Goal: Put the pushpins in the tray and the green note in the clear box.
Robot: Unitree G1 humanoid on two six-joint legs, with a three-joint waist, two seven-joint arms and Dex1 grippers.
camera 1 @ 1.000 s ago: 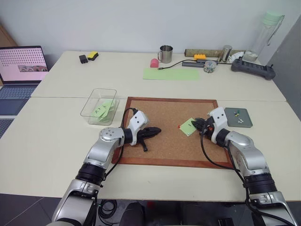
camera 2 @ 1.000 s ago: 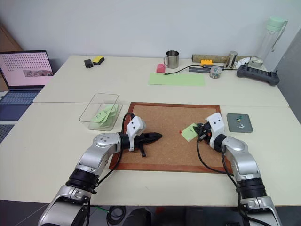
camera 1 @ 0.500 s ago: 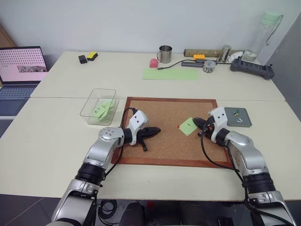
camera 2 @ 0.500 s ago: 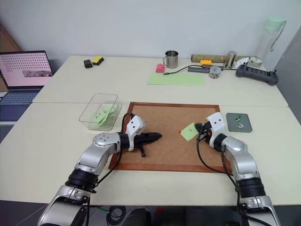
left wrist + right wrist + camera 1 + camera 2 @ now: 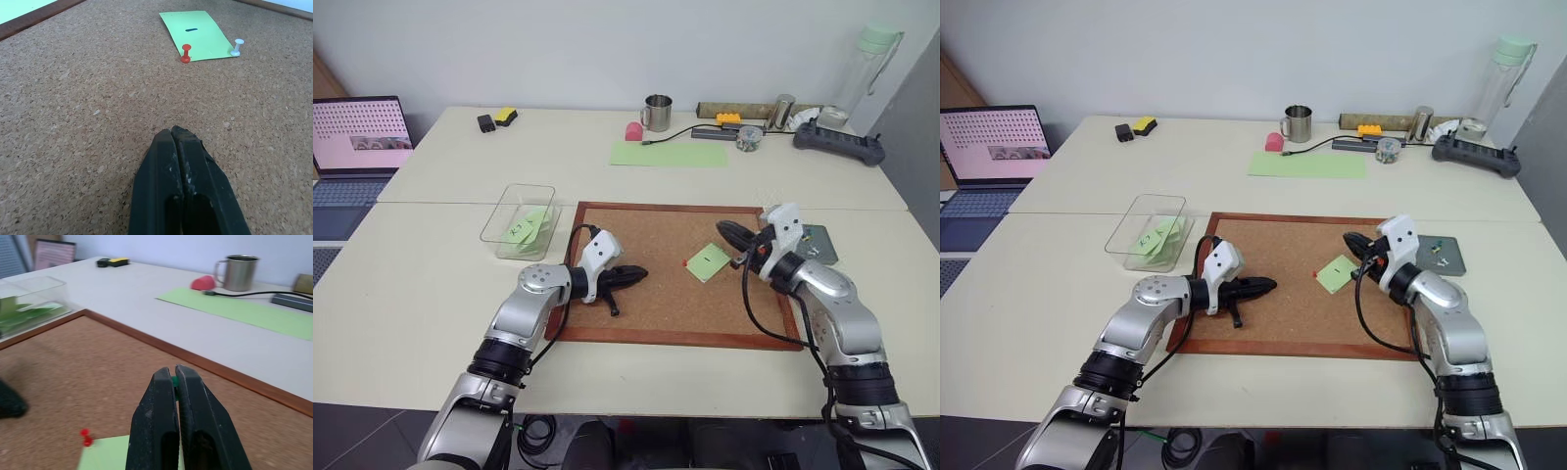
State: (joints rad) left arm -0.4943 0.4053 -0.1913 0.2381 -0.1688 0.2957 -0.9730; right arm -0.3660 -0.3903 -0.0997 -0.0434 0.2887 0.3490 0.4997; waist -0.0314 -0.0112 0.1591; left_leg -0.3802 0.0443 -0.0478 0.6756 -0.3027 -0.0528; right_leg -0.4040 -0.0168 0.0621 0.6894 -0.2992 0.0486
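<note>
The right gripper (image 5: 175,374) is pinching a green pushpin (image 5: 174,380) between its closed fingers, with just a sliver of the green head peeking out near the tips; it is hanging above the corkboard (image 5: 646,235) near that board's right edge, probably so the pin can be carried across to the tray (image 5: 820,246), which is lying on the table just right of the board, partly hidden behind the right arm. The green note (image 5: 709,261) is lying on the cork toward the right side, pinned at one corner by a red pushpin (image 5: 186,52) and at another by a white pushpin (image 5: 237,46), so it likely cannot go to the clear box (image 5: 519,220) until those two are out. That box is sitting off the board's left edge and is already holding a few green notes. The left gripper (image 5: 178,134) is resting closed and empty, low over the cork on the board's left part, seemingly waiting its turn. What is lying in the tray is too small to make out clearly.
</note>
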